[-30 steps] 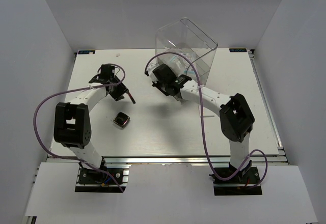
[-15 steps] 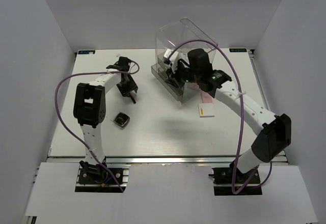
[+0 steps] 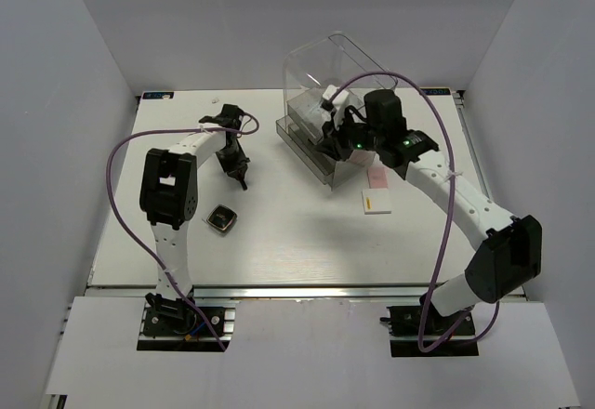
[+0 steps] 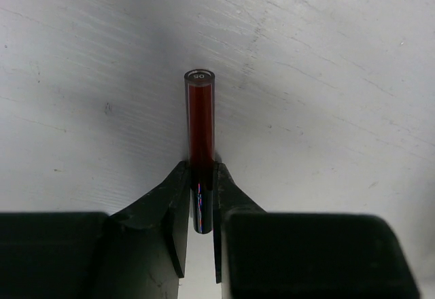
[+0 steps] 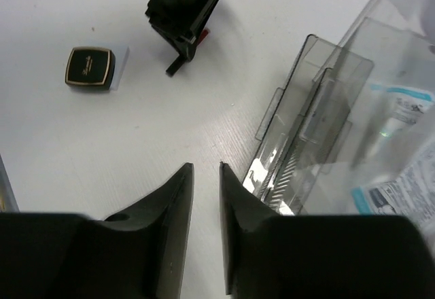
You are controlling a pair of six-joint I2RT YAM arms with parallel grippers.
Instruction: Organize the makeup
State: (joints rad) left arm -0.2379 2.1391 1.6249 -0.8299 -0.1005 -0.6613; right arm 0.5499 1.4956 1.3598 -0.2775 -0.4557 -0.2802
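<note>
Left gripper (image 4: 202, 180): clamped on the dark end of a thin red-and-black lip gloss tube.
Tube place: down at the table (image 4: 326, 109), far left part; resting or just lifted, cannot tell.
Tube axis: straight out ahead of the fingers, red length and capped tip clear of the grip.
Clear drawer case (image 3: 339, 74): well apart from the tube, off to the right.
Right gripper (image 5: 205, 177): jaws narrowly apart, nothing between, just beside the case's open drawer (image 5: 306, 129).
Nearer arm to case: right.
Coming move, as judged: carry rightward, long axis lined up with the drawer.
Black compact (image 3: 222, 218): loose on the table, nearer the bases than the left gripper.
</note>
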